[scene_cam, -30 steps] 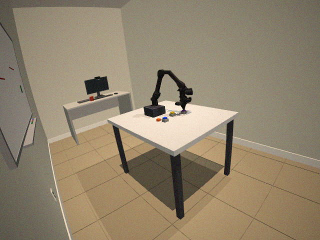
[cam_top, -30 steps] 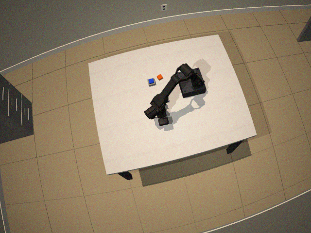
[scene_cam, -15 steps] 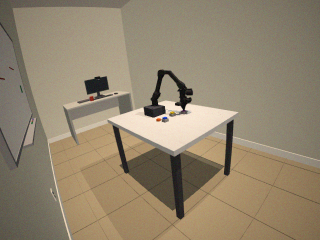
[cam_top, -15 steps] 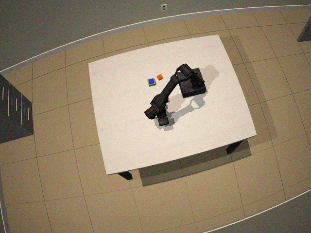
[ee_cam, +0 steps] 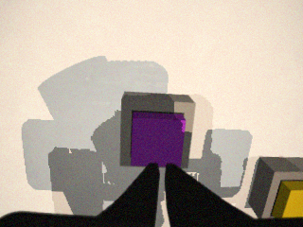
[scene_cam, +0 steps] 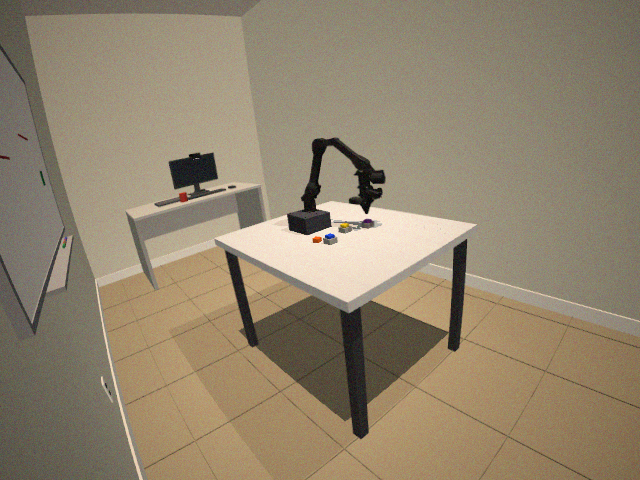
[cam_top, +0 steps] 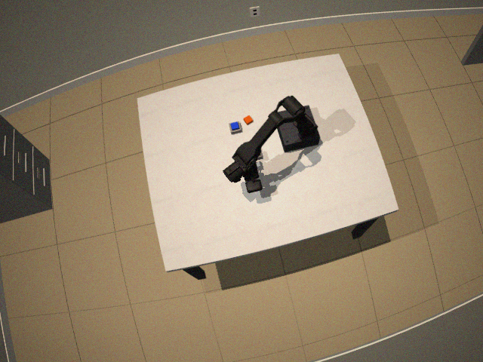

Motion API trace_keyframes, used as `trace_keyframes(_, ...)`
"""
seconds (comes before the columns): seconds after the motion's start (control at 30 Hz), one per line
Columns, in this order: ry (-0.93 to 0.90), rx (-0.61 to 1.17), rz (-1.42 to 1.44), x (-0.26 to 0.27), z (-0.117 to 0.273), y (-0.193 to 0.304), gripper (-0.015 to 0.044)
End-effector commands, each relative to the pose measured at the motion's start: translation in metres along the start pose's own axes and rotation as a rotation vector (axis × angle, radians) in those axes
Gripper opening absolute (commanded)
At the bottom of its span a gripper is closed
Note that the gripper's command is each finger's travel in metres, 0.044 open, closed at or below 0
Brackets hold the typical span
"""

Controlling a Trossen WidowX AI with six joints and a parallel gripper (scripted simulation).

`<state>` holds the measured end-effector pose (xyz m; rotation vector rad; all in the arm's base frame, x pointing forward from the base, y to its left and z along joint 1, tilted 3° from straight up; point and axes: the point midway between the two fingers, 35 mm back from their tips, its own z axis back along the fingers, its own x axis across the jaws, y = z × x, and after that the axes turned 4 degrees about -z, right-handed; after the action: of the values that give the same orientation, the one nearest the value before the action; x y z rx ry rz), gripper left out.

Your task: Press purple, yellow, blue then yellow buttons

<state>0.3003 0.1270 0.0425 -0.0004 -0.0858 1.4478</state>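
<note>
Hovering above the purple button, closed and carrying nothing

The claw (scene_cam: 366,210) (ee_cam: 160,171) points down with its fingertips drawn together in a narrow pinch — nothing sits between them. Right below its tips is the purple button (scene_cam: 367,222) (ee_cam: 156,141), a dark violet cap in a square grey housing; in the exterior view a gap shows between tips and cap. The claw's shadow falls across that housing and the tabletop around it.

Near the claw, to the right of the tips in the wrist view, stands the yellow button (scene_cam: 344,226) (ee_cam: 290,200), partly cut off by the frame edge. Farther from the claw, beyond the yellow one, the blue button (cam_top: 235,126) (scene_cam: 329,237) rests in its own grey housing. Just beside it — apart, not touching — lies an orange block (cam_top: 247,120) (scene_cam: 316,239).

Up and back from the claw, the black arm (cam_top: 266,129) (scene_cam: 353,153) bends over to its dark boxy base (cam_top: 287,145) (scene_cam: 305,225), which stands on the same white table (cam_top: 202,218) (scene_cam: 341,273) as the buttons and the block.
</note>
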Motion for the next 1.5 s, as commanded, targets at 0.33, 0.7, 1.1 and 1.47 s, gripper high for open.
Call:
trace_keyframes(0.33, 0.004, -0.009, 0.003, -0.041, 0.058, 0.006, 0.0020)
trace_keyframes(0.7, 0.011, -0.006, 0.004, -0.120, 0.053, 0.040, 0.0020)
trace_keyframes(1.1, 0.011, -0.006, 0.003, -0.121, -0.009, 0.040, 0.0020)
trace_keyframes(1.47, 0.011, -0.006, 0.003, -0.121, -0.027, 0.040, 0.0020)
